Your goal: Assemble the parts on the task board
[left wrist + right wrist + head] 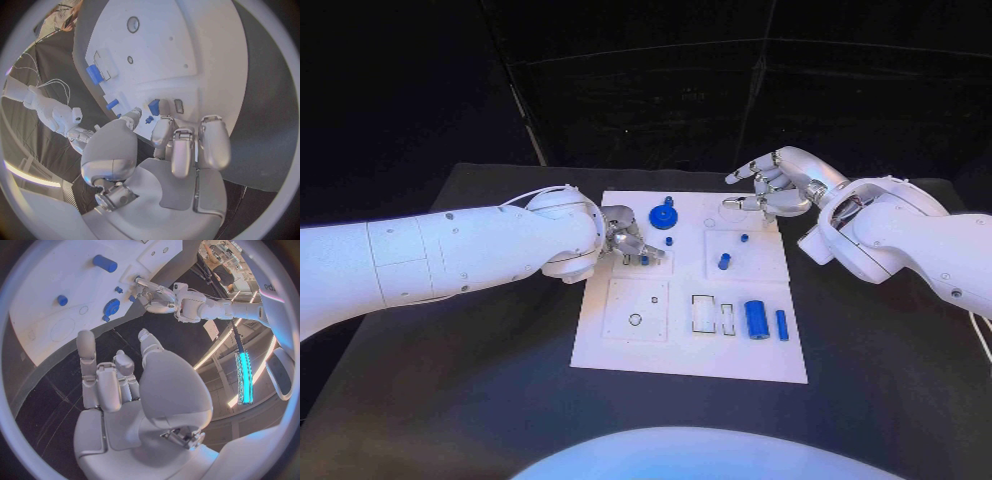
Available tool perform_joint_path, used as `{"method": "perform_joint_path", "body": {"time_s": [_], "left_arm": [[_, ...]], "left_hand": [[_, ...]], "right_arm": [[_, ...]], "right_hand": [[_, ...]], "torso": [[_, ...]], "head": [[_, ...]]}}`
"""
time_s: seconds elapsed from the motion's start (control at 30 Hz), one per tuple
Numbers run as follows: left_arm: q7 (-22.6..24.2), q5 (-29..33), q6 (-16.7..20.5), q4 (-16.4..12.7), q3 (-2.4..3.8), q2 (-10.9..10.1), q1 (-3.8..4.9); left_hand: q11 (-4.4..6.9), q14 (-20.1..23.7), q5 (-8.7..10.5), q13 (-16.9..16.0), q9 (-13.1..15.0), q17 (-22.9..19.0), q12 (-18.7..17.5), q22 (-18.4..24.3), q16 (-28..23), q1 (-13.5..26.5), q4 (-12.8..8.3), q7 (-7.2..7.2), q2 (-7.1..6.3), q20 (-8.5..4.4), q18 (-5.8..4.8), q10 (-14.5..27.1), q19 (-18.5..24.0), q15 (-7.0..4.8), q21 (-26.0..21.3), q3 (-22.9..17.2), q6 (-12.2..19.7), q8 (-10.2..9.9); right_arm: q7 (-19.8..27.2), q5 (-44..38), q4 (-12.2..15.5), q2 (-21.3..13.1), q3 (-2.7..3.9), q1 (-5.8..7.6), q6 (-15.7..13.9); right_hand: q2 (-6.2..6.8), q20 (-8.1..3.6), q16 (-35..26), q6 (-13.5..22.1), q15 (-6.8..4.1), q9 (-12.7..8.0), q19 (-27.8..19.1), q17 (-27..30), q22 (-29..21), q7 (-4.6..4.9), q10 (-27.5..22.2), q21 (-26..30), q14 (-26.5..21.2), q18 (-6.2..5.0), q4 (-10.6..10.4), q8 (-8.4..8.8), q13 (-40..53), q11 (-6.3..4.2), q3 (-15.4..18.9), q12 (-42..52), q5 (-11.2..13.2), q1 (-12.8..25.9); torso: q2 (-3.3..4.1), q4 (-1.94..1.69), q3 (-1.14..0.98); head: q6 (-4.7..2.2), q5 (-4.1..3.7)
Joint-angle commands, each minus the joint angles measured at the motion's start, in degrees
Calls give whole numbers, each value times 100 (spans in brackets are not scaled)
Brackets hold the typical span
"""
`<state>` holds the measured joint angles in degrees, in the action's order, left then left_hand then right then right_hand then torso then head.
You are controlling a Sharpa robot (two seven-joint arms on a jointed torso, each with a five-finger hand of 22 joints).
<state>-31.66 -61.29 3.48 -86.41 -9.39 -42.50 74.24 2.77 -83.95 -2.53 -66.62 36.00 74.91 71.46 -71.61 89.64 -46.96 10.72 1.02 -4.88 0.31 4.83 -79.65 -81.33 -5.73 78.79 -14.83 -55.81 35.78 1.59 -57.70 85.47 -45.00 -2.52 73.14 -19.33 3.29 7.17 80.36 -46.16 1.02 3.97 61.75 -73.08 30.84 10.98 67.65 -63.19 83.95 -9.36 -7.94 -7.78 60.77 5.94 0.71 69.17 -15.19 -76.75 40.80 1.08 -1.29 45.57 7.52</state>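
Head view: task board (625, 350) partly assembled, blue parts (756, 319) loose; left hand (629, 243) over small part (645, 260), right hand (773, 182) spread above.

Lab: black-draped backdrop (733, 90), black table (473, 400).

your head camera looks down from above on the task board (689, 330) at mid-frame. both wrist cameras sit close behind their hands, sharing that board.

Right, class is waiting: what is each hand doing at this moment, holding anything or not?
Left hand: over the task board, fingers curled above a small blue part, holding nothing.
Right hand: open, holding nothing.
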Motion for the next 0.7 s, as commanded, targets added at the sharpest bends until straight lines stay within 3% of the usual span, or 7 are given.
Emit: {"method": "perform_joint_path", "body": {"time_s": [0.03, 0.2, 0.33, 0.37, 0.43, 0.57, 0.7], "left_arm": [[-2, -27, 97, -45, 8, -39, 28], [1, -27, 80, -144, 37, -135, 87], [-21, 16, -57, -276, 216, -258, 143], [-25, 116, -141, -325, 288, -322, 199], [-24, 235, -258, -358, 343, -397, 289], [-49, 369, -587, -245, 403, -496, 532], [-49, 424, -863, 179, 422, -428, 714]], "left_hand": [[16, -605, -20, -5, 9, 1509, 32, -6, 36, -60, 50, -7, 38, 1, -86, -33, -45, -36, 28, 141, -50, -1], [18, -605, -19, -4, 17, 1509, 30, -10, 36, -132, 110, -9, 66, -3, -86, -32, -46, -36, 26, 292, -48, -3], [9, -605, -20, 53, 26, 1509, -19, 45, 36, -353, 137, 3, 127, -2, -74, 4, -18, -34, -17, 508, -6, -23], [-5, -605, -21, 115, 18, 1509, -73, 91, 36, -429, 136, 23, 137, 3, -65, 45, 6, -24, -49, 573, 51, -54], [-44, -605, -21, 210, -13, 1509, -153, 156, 36, -522, 152, 77, 148, 25, -54, 112, 42, 4, -98, 684, 192, -140], [-118, -605, -17, 272, -92, 1509, -203, 272, 36, -624, 220, 155, 140, 68, -31, 175, 105, 59, -185, 900, 369, -287], [-158, -605, -17, 330, -161, 1509, -251, 346, 36, -808, 216, 198, 138, 105, -16, 233, 146, 96, -245, 1037, 412, -371]], "right_arm": [[51, -15, -3, 6, 4, 9, 40], [49, -15, -8, 6, 4, 9, 43], [49, -15, -15, 5, 4, 9, 42], [49, -15, -19, 6, 4, 9, 41], [49, -15, -23, 7, 4, 9, 40], [47, -15, -32, 9, 4, 9, 37], [44, -15, -37, 18, 4, 9, 35]], "right_hand": [[-42, -12, -19, 9, -5, -2, -2, 5, -5, -23, -1, 40, 203, -66, -6, -27, -6, -30, 38, -9, -31, 6], [-42, -12, -19, 9, -5, -2, -2, 5, -5, -23, -1, 40, 203, -66, -6, -27, -6, -30, 38, -9, -31, 6], [-42, -12, -19, 9, -5, -2, -2, 5, -5, -23, -1, 40, 203, -66, -6, -27, -6, -30, 38, -9, -31, 6], [-42, -12, -19, 9, -5, -2, -2, 5, -5, -23, -1, 40, 203, -66, -6, -27, -6, -30, 38, -9, -31, 6], [-42, -12, -19, 9, -5, -2, -2, 5, -5, -23, -1, 40, 203, -66, -6, -27, -6, -30, 38, -9, -31, 6], [-42, -12, -19, 9, -5, -2, -2, 5, -5, -23, -1, 40, 203, -66, -6, -27, -6, -30, 38, -9, -31, 6], [-42, -12, -19, 9, -5, -2, -2, 5, -5, -23, -1, 40, 203, -66, -6, -27, -6, -30, 38, -9, -31, 6]], "torso": [[2, 8, 0], [2, 6, 2], [1, 1, 2], [1, -3, 1], [1, -4, 0], [-6, -5, -8], [-5, -2, -11]], "head": [[-13, 4], [-20, 0], [-26, -3], [-28, -5], [-32, -6], [-44, 1], [-68, 12]]}}
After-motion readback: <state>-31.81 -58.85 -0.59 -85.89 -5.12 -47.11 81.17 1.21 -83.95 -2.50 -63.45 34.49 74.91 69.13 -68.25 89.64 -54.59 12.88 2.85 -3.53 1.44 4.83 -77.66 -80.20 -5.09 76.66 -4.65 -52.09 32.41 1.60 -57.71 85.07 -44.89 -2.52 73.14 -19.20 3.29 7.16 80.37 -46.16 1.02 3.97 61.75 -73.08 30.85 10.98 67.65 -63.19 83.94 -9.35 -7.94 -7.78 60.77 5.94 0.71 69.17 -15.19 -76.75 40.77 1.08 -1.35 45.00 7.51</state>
